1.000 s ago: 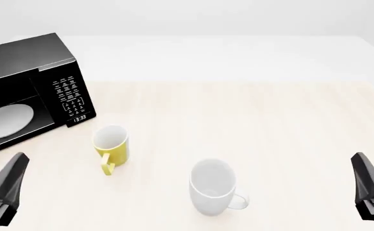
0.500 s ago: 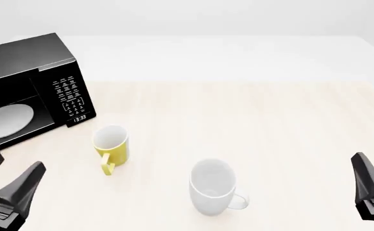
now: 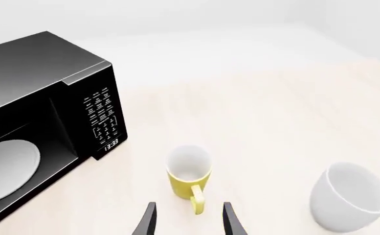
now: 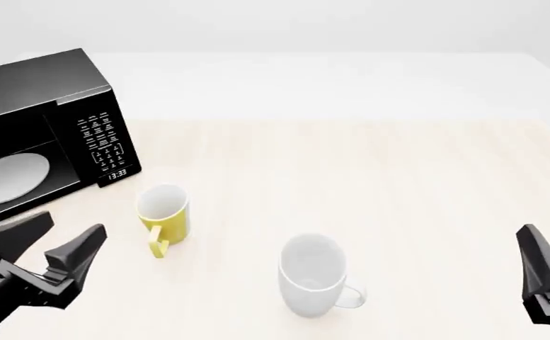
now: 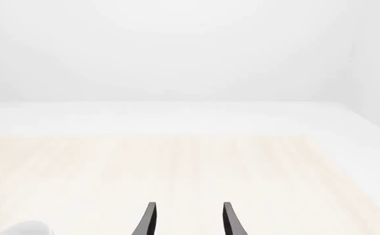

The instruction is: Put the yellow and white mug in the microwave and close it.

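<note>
The yellow and white mug (image 4: 164, 211) stands upright in front of the microwave (image 4: 39, 92), with its handle (image 4: 158, 248) toward the near table edge. The microwave's cavity is open to view and a white round plate (image 4: 6, 177) lies inside; its door is out of view. My left gripper (image 4: 59, 237) is open and empty, near the table's left front, to the left of the mug. In the left wrist view the mug (image 3: 188, 171) sits just beyond the spread fingers (image 3: 147, 220). My right gripper (image 5: 188, 213) is open and empty at the far right front.
A larger all-white mug (image 4: 313, 275) stands to the right of the yellow one, nearer the front edge, handle to the right. The microwave's keypad (image 4: 102, 145) faces the mugs. The pale wooden table (image 4: 369, 177) stretches to the right and back.
My left gripper has moved forward and to the right toward the yellow mug and turned, so both fingers show. The right arm and both mugs have not moved.
</note>
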`<state>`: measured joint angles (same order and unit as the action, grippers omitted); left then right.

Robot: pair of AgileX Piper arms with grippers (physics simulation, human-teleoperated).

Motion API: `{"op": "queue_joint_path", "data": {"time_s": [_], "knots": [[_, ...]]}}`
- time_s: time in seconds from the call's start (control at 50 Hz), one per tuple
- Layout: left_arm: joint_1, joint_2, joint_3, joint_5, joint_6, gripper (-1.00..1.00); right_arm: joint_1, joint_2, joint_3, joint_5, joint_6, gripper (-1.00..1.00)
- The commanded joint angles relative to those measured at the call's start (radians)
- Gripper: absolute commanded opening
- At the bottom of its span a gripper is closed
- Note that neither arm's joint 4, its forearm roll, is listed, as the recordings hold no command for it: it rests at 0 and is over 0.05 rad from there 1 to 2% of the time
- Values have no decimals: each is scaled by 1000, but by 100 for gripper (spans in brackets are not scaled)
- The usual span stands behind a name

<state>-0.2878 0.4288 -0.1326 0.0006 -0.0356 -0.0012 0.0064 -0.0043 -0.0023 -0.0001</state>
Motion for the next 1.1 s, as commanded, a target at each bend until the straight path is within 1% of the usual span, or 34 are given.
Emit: {"op": "queue_joint_path", "data": {"time_s": [0.02,0.06,0.18,0.36,0.5,0.52,0.7,0.78,1.1], "knots": [[-20,184,-11,-102,-51,100,0,0,0,0,0,100],[-6,204,-10,-117,-46,100,0,0,0,0,0,100],[-9,273,-15,-145,-83,100,0,0,0,0,0,100],[14,372,-33,-190,-100,100,0,0,0,0,0,100],[-1,446,-39,-231,-128,100,0,0,0,0,0,100],[2,481,-43,-247,-145,100,0,0,0,0,0,100],[1,575,-34,-316,-163,100,0,0,0,0,0,100],[-5,612,-34,-332,-187,100,0,0,0,0,0,100],[-3,770,-54,-441,-208,100,0,0,0,0,0,100]]}}
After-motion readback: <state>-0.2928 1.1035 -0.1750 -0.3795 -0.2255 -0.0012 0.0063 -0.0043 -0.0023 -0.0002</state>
